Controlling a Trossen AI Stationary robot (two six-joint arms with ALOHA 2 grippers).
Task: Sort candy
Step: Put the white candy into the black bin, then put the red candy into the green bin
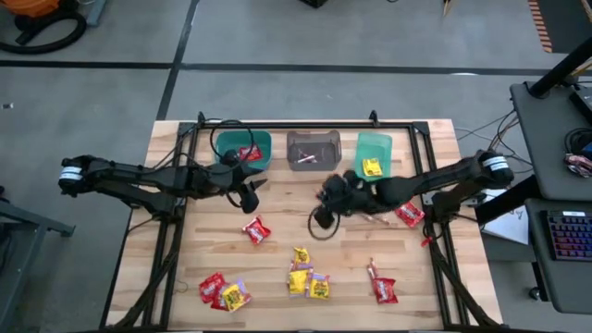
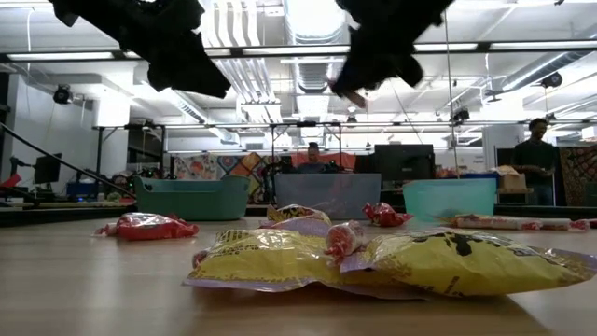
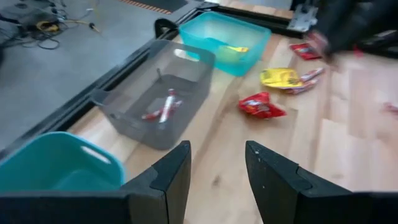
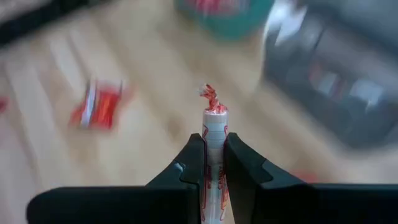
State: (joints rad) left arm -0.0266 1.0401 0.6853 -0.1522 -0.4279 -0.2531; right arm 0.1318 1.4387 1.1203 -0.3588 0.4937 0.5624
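The right gripper (image 4: pixel 214 163) pinches a pinkish stick (image 4: pixel 213 127) between its jaws, its twisted end jutting past the tips; the left gripper (image 3: pixel 217 171), empty, stands spread.

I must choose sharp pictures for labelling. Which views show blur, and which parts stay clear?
Right wrist view: table and bins smeared, while the right tool and the candy stick it grips stay sharp. Left wrist view: the far corner is blurred, the grey bin clear. Low view: nearest yellow packets soft. High view: even and sharp.
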